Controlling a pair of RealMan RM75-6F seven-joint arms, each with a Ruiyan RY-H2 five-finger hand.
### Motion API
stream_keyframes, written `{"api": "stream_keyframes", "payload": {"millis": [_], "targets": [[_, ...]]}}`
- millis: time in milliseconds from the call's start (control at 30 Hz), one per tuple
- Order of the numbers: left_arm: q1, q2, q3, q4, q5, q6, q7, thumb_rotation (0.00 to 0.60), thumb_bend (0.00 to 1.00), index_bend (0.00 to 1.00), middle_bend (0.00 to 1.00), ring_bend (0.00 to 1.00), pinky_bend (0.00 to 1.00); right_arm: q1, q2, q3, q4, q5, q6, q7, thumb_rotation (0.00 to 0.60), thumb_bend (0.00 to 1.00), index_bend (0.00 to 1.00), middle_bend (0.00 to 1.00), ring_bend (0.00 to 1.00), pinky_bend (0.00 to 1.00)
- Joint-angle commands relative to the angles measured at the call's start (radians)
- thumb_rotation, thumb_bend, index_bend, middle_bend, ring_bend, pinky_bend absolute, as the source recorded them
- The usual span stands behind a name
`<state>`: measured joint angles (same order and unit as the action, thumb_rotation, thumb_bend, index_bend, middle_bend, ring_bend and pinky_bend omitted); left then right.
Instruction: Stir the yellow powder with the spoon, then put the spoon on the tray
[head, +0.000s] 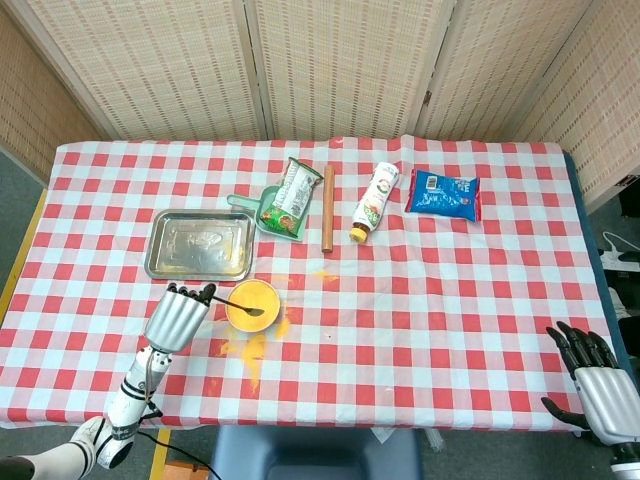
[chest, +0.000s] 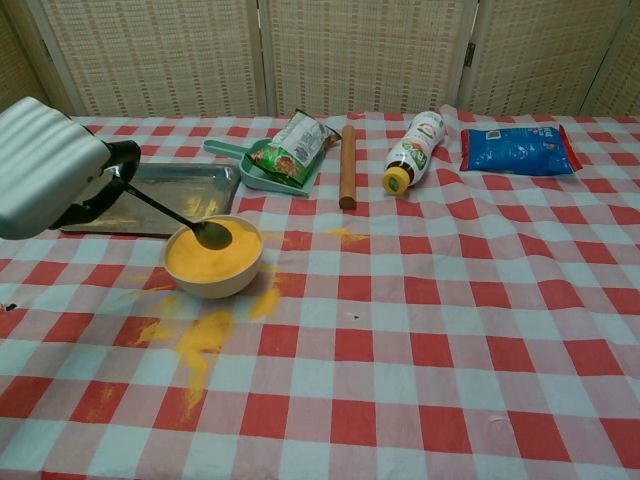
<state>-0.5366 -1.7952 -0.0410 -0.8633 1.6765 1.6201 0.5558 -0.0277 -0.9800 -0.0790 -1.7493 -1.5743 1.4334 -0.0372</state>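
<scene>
A small bowl (head: 252, 305) (chest: 213, 262) of yellow powder stands near the table's front left. My left hand (head: 177, 316) (chest: 52, 170) grips the handle of a dark spoon (head: 240, 305) (chest: 182, 220); the spoon's bowl dips into the powder near its middle. The steel tray (head: 200, 245) (chest: 170, 190) lies just behind the bowl, with yellow specks on it. My right hand (head: 600, 378) hangs open off the table's front right corner, seen only in the head view, holding nothing.
Spilled yellow powder (chest: 195, 338) streaks the cloth in front of and beside the bowl. Behind lie a green dish holding a snack packet (chest: 290, 150), a wooden rolling pin (chest: 347, 165), a toppled bottle (chest: 415, 150) and a blue packet (chest: 520, 150).
</scene>
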Motion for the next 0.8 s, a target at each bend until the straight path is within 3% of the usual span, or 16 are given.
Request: {"api": "stream_keyframes", "payload": {"millis": [33,467,800], "targets": [[0.008,0.006,0.009,-0.015,0.001,-0.020,0.006,0.600,0.65,0.98,1.00,1.00,1.00,0.001,0.000,0.001,0.001,0.001,-0.001,0.000,0.600,0.12,0.00,0.00,0.00,0.00],[-0.007,-0.032,-0.011,0.053,-0.018,-0.086,-0.020,0.600,0.65,0.99,1.00,1.00,1.00,0.001,0.002,0.004,0.004,0.009,-0.003,0.005,0.600,0.12,0.00,0.00,0.00,0.00],[-0.049,-0.074,-0.054,0.194,-0.057,-0.141,-0.075,0.600,0.64,0.99,1.00,1.00,1.00,0.000,0.003,0.012,0.003,0.026,-0.001,0.006,0.600,0.12,0.00,0.00,0.00,0.00]]}}
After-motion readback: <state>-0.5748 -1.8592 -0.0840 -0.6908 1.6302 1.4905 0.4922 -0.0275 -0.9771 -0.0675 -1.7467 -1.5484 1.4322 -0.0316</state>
